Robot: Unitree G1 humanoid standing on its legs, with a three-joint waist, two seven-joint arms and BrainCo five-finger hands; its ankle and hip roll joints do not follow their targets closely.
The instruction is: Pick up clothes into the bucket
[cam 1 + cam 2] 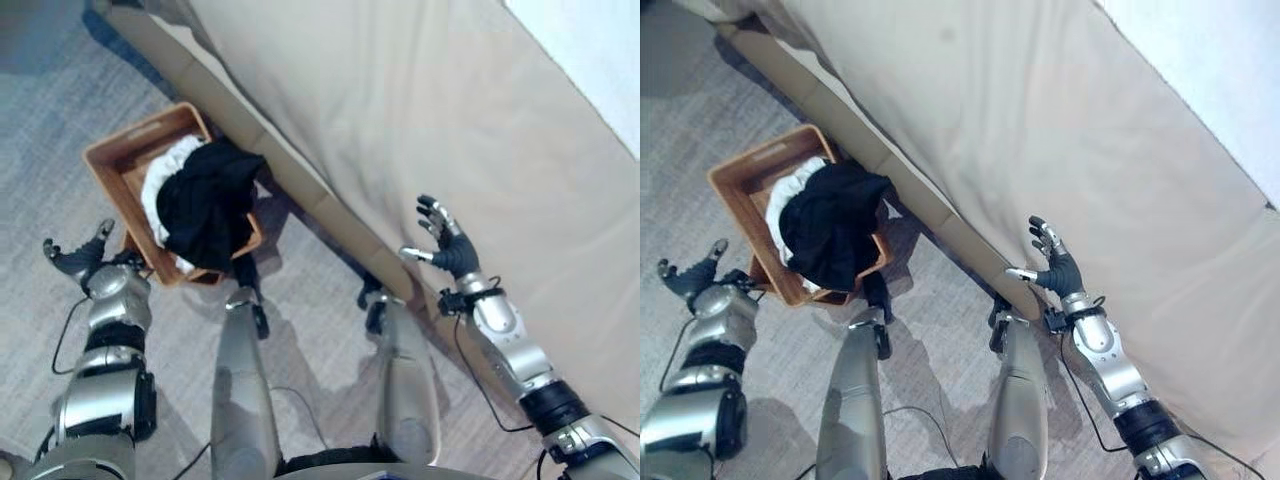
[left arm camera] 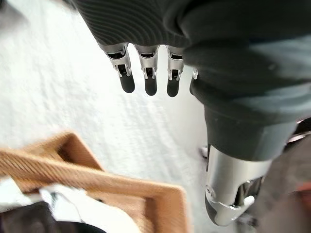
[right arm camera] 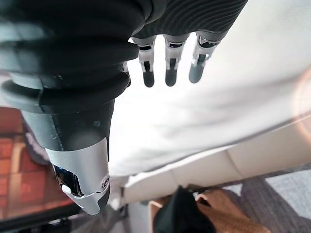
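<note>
- The clothes are a crumpled black garment (image 1: 208,205) of soft, matte fabric, heaped over a bunched white garment (image 1: 160,180) whose pale folds show around its edges.
- Both garments sit in a shallow rectangular orange-brown woven basket (image 1: 105,165) with a cut-out handle in its far wall; the basket stands on the grey carpeted floor (image 1: 60,110), close beside the base of a large beige upholstered bed (image 1: 400,130).
- The black garment fills most of the basket's nearer half and hangs over the rim on the bed side; the white one lies beneath it and towards the far side of the basket.
- In the left wrist view the basket's woven corner (image 2: 160,204) shows below the fingers, with white cloth and a dark patch inside it.
- The left hand (image 1: 78,258) hovers over the carpet just beside the basket's near outer corner, apart from it, fingers loosely extended and holding nothing; the black garment lies a little way off, inside the basket.
- The right hand (image 1: 445,243) is raised over the bed's edge, well apart from the basket and clothes, fingers spread wide with the thumb out to the side, empty.
- The right wrist view shows its straight fingers (image 3: 170,73) above the pale bed cover.
</note>
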